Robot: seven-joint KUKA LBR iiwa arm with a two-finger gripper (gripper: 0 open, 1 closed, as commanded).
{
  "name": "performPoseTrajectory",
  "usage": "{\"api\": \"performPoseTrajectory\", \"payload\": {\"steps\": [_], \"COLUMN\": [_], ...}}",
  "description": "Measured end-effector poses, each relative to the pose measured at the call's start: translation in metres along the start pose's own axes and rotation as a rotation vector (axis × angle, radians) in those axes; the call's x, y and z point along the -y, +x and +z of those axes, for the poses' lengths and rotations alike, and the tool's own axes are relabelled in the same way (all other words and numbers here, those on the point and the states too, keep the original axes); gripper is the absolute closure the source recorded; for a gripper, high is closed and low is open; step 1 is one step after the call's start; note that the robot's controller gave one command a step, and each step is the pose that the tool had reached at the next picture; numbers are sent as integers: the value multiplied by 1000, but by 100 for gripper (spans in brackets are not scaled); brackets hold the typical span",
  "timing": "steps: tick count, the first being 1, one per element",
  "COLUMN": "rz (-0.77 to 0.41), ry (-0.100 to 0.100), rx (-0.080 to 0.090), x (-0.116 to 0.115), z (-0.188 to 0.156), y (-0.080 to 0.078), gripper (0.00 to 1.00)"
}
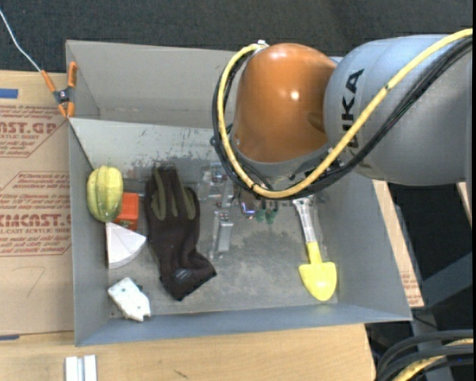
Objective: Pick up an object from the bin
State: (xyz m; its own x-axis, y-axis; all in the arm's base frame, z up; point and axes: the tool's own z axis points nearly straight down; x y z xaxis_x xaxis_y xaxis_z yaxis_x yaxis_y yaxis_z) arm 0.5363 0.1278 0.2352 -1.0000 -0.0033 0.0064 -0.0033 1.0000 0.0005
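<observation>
Grey metal bin (pixel 143 86) seen from above, where the arm's gripper (pixel 220 227), open or closed I cannot tell, hangs low just right of a dark glove (pixel 173 228) lying mid-bin, seemingly lined up to take it, a yellow scoop (pixel 317 279) farther right.

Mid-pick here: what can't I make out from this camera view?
Camera view:
- The hand: its upper part sits under the orange wrist cover.
- The yellow scoop: its handle's top end runs under the arm.
- The orange block: partly behind the green-yellow squash.
- The white item, near-left corner: too small to identify.
</observation>
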Motion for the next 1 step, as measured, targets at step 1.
{"api": "performPoseTrajectory", "payload": {"steps": [1], "rz": [3], "ry": [-1], "rx": [8], "x": [1], "z": [-5], "y": [-2], "gripper": [0]}}
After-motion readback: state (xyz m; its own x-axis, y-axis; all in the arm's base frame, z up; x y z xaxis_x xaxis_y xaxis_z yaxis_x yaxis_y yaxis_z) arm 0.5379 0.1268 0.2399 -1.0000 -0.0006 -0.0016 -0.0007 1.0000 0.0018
